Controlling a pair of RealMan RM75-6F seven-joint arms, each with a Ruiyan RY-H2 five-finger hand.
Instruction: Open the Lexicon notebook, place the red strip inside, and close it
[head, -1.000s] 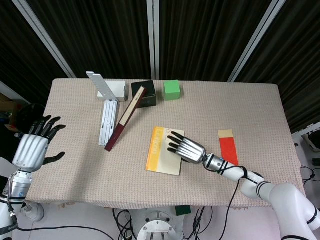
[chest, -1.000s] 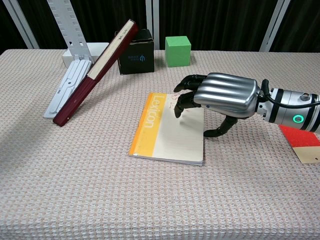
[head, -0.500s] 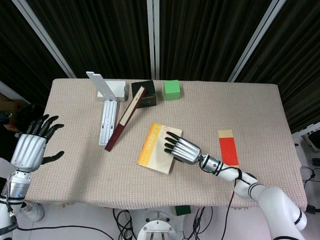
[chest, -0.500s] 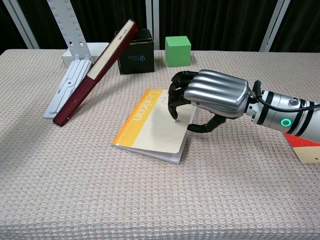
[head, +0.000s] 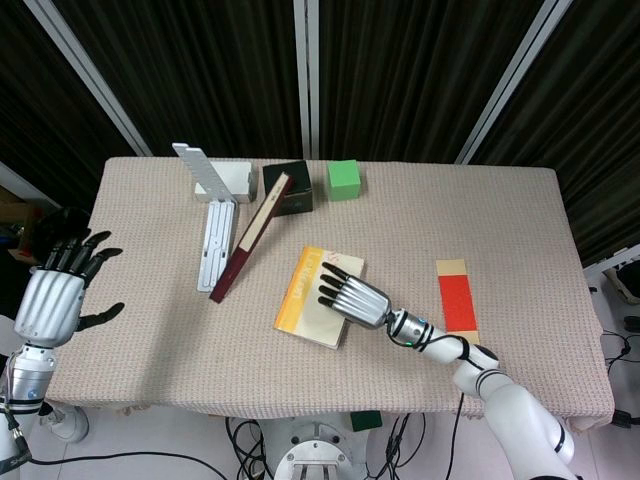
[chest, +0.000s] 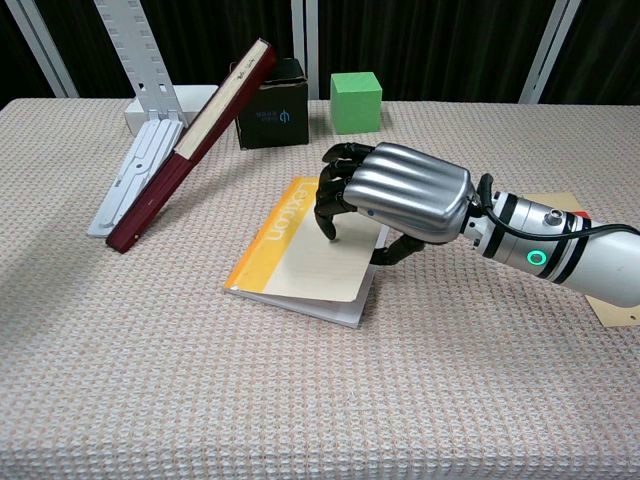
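Both robot hands empty | right robot hand (chest: 400, 192) fingers curled, slid further left on slightly open notebook (chest: 300, 257) | left robot hand (head: 55, 300) spread

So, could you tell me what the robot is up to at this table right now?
The right hand rests fingers-down on the slightly open Lexicon notebook, which lies flat and skewed on the table. The cover is not yet fully opened. The red strip lies untouched on the cloth to the right of the notebook. The left hand hovers open beyond the table's left edge, holding nothing. A dark red book leans against a black box at the back.
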